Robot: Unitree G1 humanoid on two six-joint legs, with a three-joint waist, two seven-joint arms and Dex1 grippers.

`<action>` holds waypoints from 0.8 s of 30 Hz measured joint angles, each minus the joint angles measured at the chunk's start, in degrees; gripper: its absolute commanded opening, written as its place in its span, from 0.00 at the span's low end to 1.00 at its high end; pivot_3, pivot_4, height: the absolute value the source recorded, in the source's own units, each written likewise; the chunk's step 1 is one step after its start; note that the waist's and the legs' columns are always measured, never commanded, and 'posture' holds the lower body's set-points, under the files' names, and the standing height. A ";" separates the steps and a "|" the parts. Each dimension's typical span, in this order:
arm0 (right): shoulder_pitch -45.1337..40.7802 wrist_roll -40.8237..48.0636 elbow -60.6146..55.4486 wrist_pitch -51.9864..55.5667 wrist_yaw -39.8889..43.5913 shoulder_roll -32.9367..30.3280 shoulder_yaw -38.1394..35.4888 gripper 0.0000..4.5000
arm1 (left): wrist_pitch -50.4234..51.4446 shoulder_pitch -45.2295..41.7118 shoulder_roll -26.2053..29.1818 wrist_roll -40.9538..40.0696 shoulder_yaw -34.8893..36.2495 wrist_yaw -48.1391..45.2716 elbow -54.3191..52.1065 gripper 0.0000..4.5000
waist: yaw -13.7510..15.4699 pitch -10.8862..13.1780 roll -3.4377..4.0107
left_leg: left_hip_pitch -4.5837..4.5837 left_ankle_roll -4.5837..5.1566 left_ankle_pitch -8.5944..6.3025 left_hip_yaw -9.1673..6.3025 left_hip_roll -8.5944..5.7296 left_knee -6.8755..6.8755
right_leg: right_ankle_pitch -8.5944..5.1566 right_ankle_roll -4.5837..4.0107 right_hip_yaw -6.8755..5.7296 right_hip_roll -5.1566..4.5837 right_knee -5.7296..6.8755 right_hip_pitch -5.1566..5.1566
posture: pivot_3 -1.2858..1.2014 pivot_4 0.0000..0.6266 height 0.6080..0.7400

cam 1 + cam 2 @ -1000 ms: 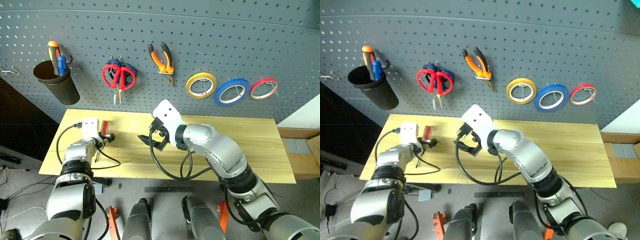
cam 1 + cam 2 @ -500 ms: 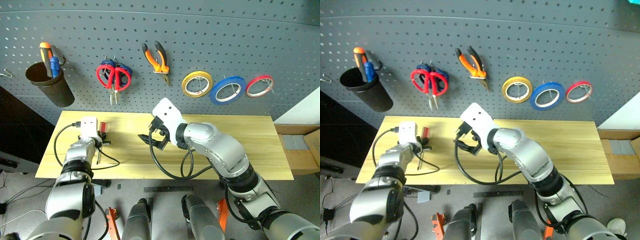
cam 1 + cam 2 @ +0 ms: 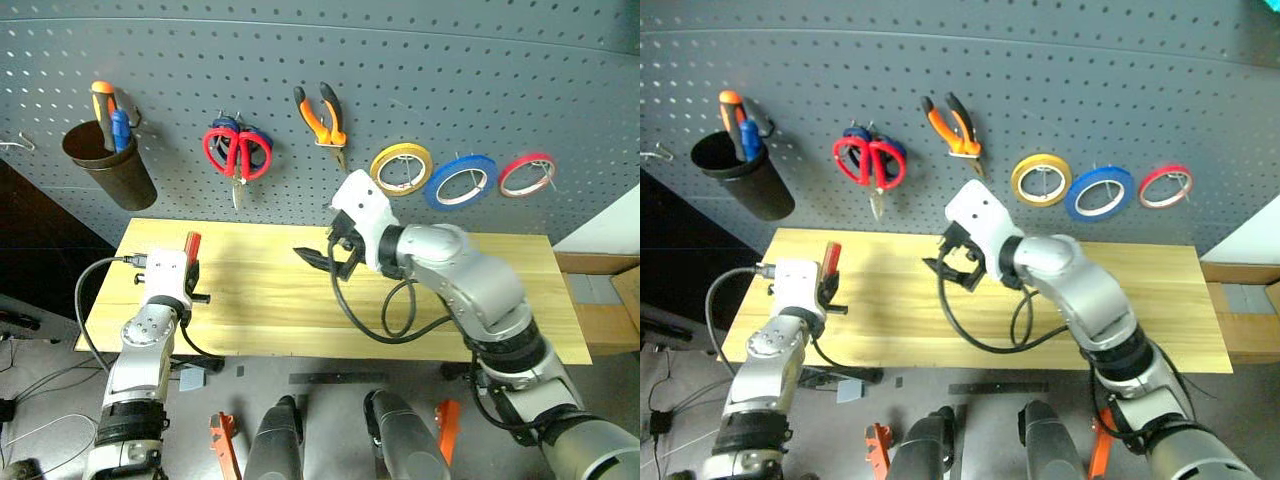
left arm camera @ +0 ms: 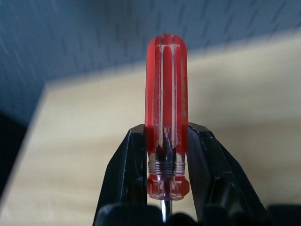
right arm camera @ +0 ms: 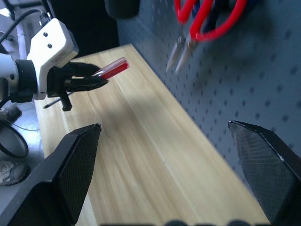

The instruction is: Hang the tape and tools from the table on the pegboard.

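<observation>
Your desk [image 3: 500,300] is pale yellow wood under a dark grey pegboard [image 3: 420,70]. At 9 o'clock, above the desk, your left gripper [image 4: 164,157] is clamped on the screwdriver [image 4: 166,113], translucent red handle tilted toward the pegboard. Right gripper [image 3: 335,255] fingers spread wide, empty.

Silver arms w/ black joints, white wrist housings, black cables.

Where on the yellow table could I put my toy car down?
The table lies bare from under the right hand out to its far right end. The stretch between both hands is bare too. The left end is crowded: the left hand holds the screwdriver there.
</observation>
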 measured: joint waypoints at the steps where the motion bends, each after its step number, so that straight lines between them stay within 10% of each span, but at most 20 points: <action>1: 0.17 0.98 -1.18 -1.04 2.21 -1.84 -0.23 1.00 | -1.99 1.38 0.01 0.85 -0.02 0.24 -3.20 0.18 | 0.09 -0.02 -0.01 | 0.00 0.00 0.00 0.01 -0.01 0.00 | 0.00 0.00 0.00 0.04 0.00 0.00 | 0.47 0.35 1.00; 15: -0.65 5.50 0.98 -11.32 12.81 -5.55 -3.70 1.00 | -8.89 -8.15 4.91 6.41 4.54 4.03 -17.41 0.18 | 0.54 -0.90 -0.33 | -0.01 -0.05 0.04 -0.09 -0.16 0.05 | 0.02 -0.01 -0.35 0.18 0.06 0.04 | 0.51 0.22 1.00; 24: -4.58 3.77 6.66 -15.66 11.56 -2.16 -4.19 1.00 | -12.08 -26.92 9.70 4.45 8.33 5.50 -3.21 0.18 | 0.75 -2.34 -0.56 | -0.02 -0.14 0.09 -0.18 -0.16 0.06 | 0.03 -0.02 -0.67 0.13 0.08 0.06 | 0.50 0.20 1.00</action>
